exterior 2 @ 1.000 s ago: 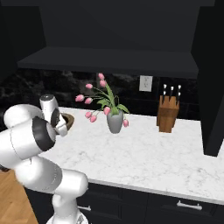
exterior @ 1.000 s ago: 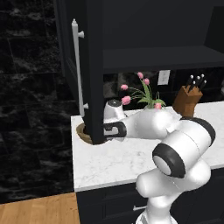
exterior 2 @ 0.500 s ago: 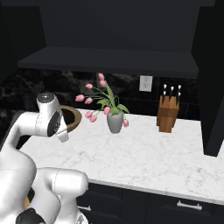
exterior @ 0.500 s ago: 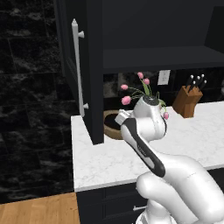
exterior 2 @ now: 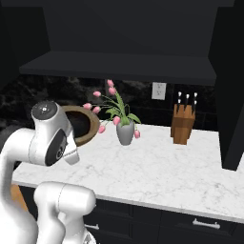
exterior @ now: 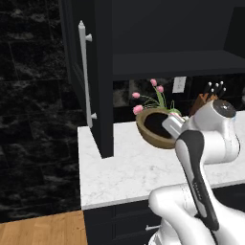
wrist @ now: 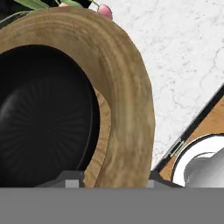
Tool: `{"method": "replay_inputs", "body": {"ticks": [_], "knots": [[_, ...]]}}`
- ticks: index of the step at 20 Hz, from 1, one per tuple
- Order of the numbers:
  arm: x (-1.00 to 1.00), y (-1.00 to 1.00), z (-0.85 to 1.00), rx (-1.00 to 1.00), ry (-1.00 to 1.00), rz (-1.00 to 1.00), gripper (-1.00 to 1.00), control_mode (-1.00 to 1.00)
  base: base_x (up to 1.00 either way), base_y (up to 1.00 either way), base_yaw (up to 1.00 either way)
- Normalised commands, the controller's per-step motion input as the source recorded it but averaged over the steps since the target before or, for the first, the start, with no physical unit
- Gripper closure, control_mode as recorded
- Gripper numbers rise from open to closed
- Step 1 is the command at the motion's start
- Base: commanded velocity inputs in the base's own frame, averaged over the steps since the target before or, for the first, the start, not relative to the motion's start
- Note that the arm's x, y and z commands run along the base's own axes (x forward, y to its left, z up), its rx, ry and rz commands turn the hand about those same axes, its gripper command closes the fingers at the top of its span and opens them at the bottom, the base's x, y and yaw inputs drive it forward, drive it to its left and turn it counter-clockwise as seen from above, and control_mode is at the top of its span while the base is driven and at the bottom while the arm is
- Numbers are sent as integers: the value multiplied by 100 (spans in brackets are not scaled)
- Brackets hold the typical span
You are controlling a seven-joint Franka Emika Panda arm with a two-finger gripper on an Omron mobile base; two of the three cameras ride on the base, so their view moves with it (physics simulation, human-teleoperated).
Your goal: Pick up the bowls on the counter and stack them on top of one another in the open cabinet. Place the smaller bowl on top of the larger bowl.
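Wooden bowl (exterior: 155, 128) is lifted and tilted at frame centre, above the marble counter (exterior: 124, 172), just below the open cabinet (exterior: 172, 62) shelf. Gripper (wrist: 116, 175) clamps its rim. Stiff, light, smooth wood; the rim grip could slip.

glossy white arm (exterior: 206, 143), dark joint bands

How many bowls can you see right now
1. The wooden bowl is lifted off the counter, tilted in the gripper beside the flower vase. A second bowl may be hidden behind the arm or the cabinet door.
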Motion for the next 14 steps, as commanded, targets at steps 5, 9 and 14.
{"method": "replay_inputs", "body": {"ticks": [5,9,14], "knots": [[-75,-47,100,0,-5,-9,100,-100,0,0,0],[-19,-15,100,0,-15,-2,100,-100,0,0,0],[24,-1,100,0,-22,0,100,-100,0,0,0]]}}
